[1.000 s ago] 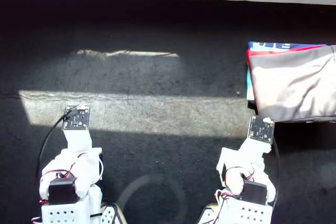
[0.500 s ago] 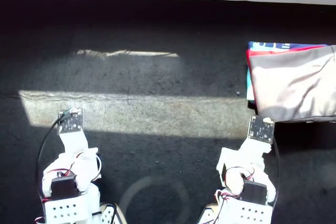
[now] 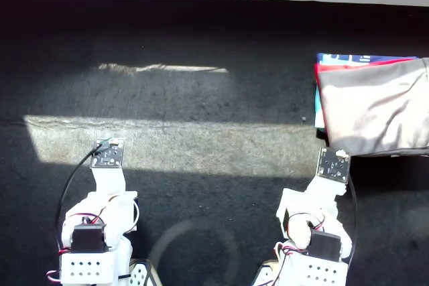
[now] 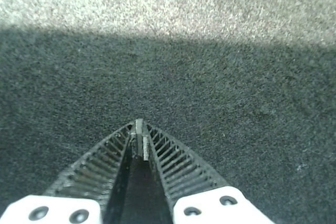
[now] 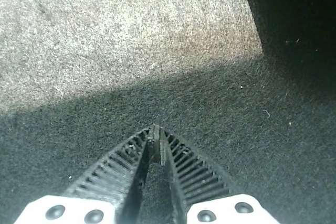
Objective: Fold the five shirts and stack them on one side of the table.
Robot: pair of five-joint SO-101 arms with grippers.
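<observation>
While the shirts point(image 3: 375, 108) sit stacked at the right edge of the table point(image 3: 201, 38), left pincer point(image 4: 138, 135) and right pincer point(image 5: 154, 137) hover closed, gripping nothing.

Table point(image 3: 201, 31) covered edge to edge in dark, napped fabric. Crossed from the left side toward the right by a broad band of sunlight point(image 3: 174, 142), with a thinner streak point(image 3: 161, 68) nearer the far edge. Against the right edge, roughly midway between far and near edges, a stack of folded shirts point(image 3: 375, 105) lying flat on the fabric. Topped by a grey shirt point(image 3: 382, 115), with a red shirt point(image 3: 348, 65) and a blue shirt point(image 3: 342, 57) peeking out beneath along the far side.
</observation>
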